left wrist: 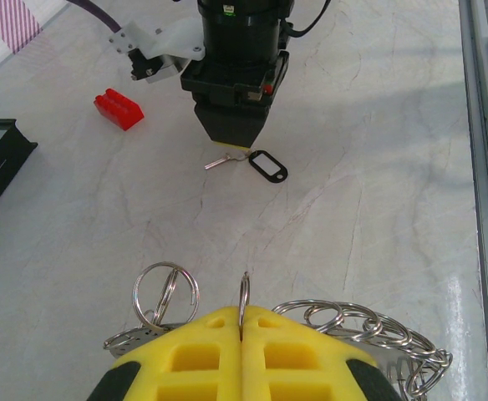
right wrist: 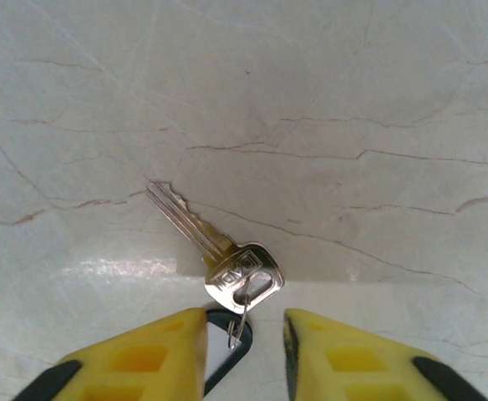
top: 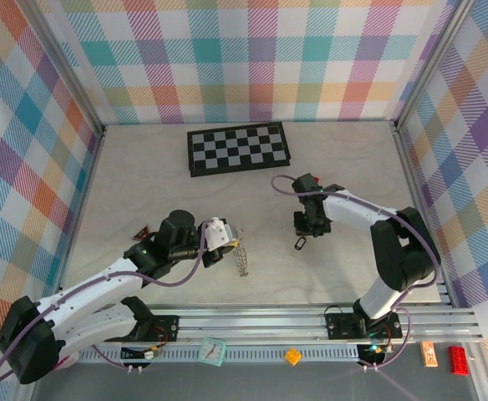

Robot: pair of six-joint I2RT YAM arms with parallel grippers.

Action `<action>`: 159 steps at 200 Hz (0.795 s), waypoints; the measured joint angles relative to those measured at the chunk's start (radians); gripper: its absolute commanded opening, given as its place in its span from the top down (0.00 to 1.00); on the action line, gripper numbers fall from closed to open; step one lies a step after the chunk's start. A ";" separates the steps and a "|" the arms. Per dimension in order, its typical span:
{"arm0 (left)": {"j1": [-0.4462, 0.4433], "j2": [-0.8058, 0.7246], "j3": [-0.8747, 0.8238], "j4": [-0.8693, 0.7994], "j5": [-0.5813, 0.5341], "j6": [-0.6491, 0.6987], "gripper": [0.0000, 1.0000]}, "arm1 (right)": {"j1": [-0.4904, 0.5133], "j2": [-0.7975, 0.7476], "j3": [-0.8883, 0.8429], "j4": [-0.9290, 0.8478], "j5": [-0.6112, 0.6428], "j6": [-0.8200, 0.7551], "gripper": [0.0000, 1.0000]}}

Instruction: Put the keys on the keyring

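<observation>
Keyring [left wrist: 353,322], near the tabletop's [top: 144,167] front, pinched by one wire loop in the left gripper's [left wrist: 241,322] pressed-together jaws. Farther out, the right gripper's [right wrist: 244,326] jaws are spread above a silver key [right wrist: 215,249] with a black tag [left wrist: 267,165], lying flat.

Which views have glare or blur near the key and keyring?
Right wrist: key sharp, white glare band on the table beside its head, right pincer fingers soft. Left wrist: keyring loops glint, glare streak lower right. Top external: even light, faint shadows.
</observation>
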 measured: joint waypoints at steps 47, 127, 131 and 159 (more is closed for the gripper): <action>0.000 0.000 0.000 0.000 0.000 0.000 1.00 | 0.000 0.019 0.000 0.003 -0.003 0.000 0.78; 0.000 0.000 0.000 0.000 0.000 0.000 1.00 | 0.000 0.028 0.002 0.002 -0.011 0.000 0.82; 0.000 0.000 0.000 0.000 0.000 0.000 1.00 | 0.000 0.029 0.003 0.002 -0.011 0.000 0.81; 0.000 0.000 0.000 0.000 0.000 0.000 1.00 | 0.000 0.047 0.006 0.002 -0.011 -0.001 0.83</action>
